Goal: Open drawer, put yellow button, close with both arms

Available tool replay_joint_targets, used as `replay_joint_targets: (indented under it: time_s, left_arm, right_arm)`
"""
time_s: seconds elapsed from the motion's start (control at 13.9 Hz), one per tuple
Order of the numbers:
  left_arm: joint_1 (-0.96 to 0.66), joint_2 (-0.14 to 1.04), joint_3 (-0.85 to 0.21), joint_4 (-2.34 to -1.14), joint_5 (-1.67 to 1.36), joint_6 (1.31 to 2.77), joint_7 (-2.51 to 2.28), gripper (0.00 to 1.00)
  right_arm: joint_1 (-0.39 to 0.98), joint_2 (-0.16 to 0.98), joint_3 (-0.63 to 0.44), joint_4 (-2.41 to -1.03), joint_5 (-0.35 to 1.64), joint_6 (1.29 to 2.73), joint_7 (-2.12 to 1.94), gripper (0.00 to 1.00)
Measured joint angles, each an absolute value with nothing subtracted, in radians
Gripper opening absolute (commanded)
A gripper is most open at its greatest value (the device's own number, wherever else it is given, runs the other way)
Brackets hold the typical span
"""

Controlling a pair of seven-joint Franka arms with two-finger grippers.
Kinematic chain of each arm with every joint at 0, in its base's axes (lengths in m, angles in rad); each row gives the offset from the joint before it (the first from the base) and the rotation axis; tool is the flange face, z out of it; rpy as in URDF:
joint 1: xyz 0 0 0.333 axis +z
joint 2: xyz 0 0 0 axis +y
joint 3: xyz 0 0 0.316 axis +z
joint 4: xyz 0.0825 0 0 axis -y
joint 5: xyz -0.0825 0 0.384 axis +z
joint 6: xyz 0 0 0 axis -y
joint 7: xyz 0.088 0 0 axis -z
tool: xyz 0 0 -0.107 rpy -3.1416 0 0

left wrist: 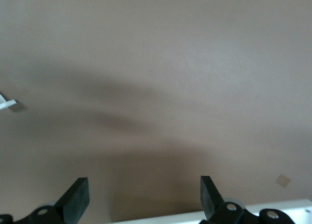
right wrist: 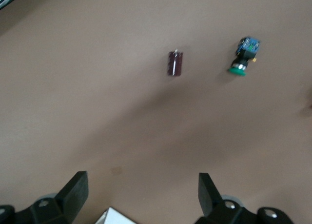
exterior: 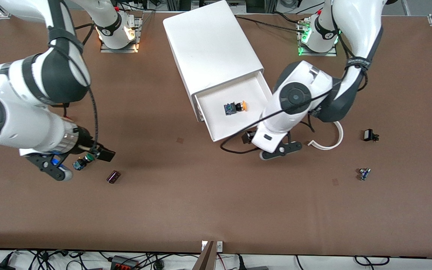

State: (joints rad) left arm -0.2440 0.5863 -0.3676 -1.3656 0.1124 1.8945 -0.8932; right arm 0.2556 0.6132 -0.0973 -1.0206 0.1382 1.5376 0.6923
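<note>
**Yellow button lies in the open drawer**

At lower left of the front view, the right gripper [right wrist: 139,192] hovers over the table [exterior: 201,202], jaws spread, beside a green-capped switch [exterior: 81,162]. At centre, the yellow button [exterior: 236,107] rests inside the pulled-out drawer [exterior: 221,125]. Just right of it, the left gripper [left wrist: 145,197] hangs, jaws spread.

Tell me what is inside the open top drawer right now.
The drawer holds only the yellow button, lying on its side on the white floor. The part of the drawer inside the cabinet is covered, and the left arm hides one corner.
</note>
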Motion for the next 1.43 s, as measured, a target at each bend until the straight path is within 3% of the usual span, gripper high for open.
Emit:
replay_joint_targets:
  time_s: [0.65,0.93,1.43]
  left_arm:
    - [-0.250,0.658,-0.381,-1.368,0.136,1.906,-0.938,1.00]
    - [-0.252,0.658,-0.420,-1.376,0.116,1.901,-1.060,1.00]
    - [-0.255,0.623,-0.552,-1.464,0.116,1.838,-1.199,1.00]
  right_arm:
    - [0.091,0.520,-0.098,-1.030,0.137,1.481,0.330,1.00]
    - [-0.012,0.401,-0.098,-1.145,0.095,1.499,0.054,1.00]
    - [-0.032,0.231,-0.018,-1.292,-0.037,1.516,0.022,1.00]
